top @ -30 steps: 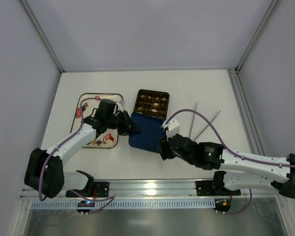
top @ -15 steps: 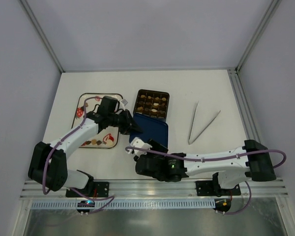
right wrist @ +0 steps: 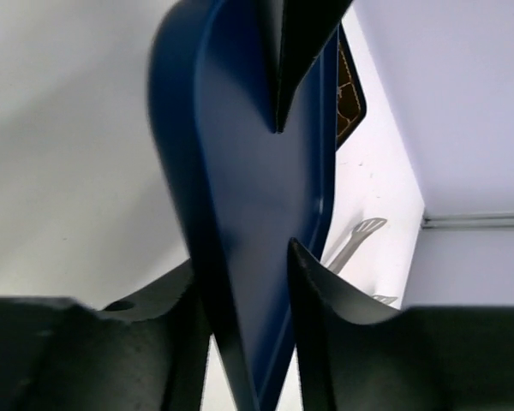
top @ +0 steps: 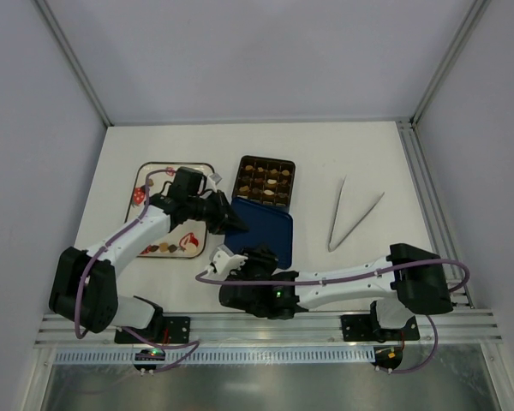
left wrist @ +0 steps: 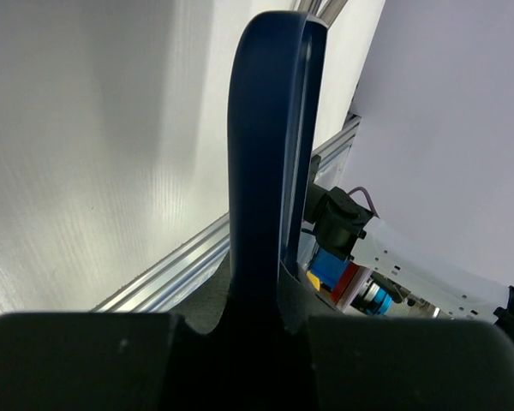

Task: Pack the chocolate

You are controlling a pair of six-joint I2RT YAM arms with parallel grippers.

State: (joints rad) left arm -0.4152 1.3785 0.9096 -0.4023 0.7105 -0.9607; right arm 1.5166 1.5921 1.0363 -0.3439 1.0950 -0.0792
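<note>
**Top view.** Chocolate (top: 274,181): small brown and tan pieces in the grid cells of the box (top: 266,158), mid-counter (top: 368,163). A few more lie at the near edge of the tray (top: 176,164) to its left. Left claw (top: 231,223): closed on the left edge of the dark-blue lid (top: 261,229), which sits just nearer than the box. Right claw (top: 221,257): at the middle of the lid's near edge. Tongs (top: 353,221): well apart, to the right.

**Left wrist view.** Lid (left wrist: 270,128) seen edge-on, pinched in the left claw (left wrist: 255,300). No chocolate in sight.

**Right wrist view.** Right claw (right wrist: 248,300): part-open, jaws astride the rim of the lid (right wrist: 240,171). Whether they press on it cannot be told.

**Handling, as judged.** Pieces light, rounded, apt to roll, easily marred; take each gently across its narrow sides
</note>
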